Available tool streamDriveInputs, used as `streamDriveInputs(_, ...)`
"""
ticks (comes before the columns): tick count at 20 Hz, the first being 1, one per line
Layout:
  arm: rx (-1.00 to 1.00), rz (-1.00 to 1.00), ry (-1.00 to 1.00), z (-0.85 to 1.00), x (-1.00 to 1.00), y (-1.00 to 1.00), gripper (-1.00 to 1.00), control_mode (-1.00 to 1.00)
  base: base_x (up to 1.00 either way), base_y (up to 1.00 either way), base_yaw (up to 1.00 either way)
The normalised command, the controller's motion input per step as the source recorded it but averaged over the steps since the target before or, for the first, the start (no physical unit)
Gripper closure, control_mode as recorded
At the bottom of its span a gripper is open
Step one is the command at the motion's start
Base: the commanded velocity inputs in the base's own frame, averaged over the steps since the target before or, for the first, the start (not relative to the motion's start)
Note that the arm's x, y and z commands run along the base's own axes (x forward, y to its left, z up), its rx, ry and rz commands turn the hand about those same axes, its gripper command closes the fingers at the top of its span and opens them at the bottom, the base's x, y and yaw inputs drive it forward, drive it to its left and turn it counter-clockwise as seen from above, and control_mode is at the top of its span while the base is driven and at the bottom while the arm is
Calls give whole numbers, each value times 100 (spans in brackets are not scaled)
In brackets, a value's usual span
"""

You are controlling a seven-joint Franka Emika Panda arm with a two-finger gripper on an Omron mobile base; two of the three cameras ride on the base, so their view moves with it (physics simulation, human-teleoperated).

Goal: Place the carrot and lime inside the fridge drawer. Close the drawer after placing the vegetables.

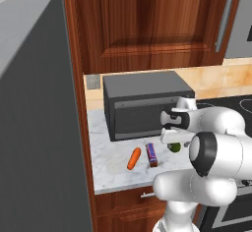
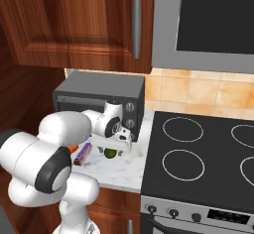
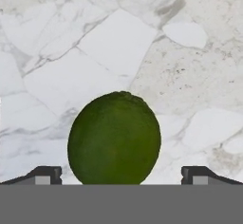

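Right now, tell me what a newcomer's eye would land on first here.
The lime sits on the marble counter, centred between the open gripper's fingertips in the hand view. The white arm looms over the counter's front edge, and the orange carrot lies beside a purple snack bar before the dark microwave.

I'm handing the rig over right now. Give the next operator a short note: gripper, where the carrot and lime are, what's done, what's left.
Gripper: open, empty, poised over the lime, one fingertip on each side, not closed.
Lime: on the marble counter in front of the microwave.
Carrot: lying on the same counter, beside the purple snack bar, untouched.
Done: nothing placed yet.
Left: grasp the lime, put it and the carrot in the fridge drawer, close the drawer.
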Motion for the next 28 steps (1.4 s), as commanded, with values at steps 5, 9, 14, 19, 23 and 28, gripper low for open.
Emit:
streamDriveInputs(5,0,0,0,-5,1,2,-100,-100,0,0,0)
streamDriveInputs(9,0,0,0,-12,1,18,-100,-100,0,0,0)
streamDriveInputs(14,0,0,0,-13,4,12,-100,-100,0,0,0)
streamDriveInputs(19,0,0,0,-8,8,1,-100,-100,0,0,0)
streamDriveInputs(23,0,0,0,-11,6,0,-100,-100,0,0,0)
streamDriveInputs(28,0,0,0,-18,-2,4,100,-100,0,0,0)
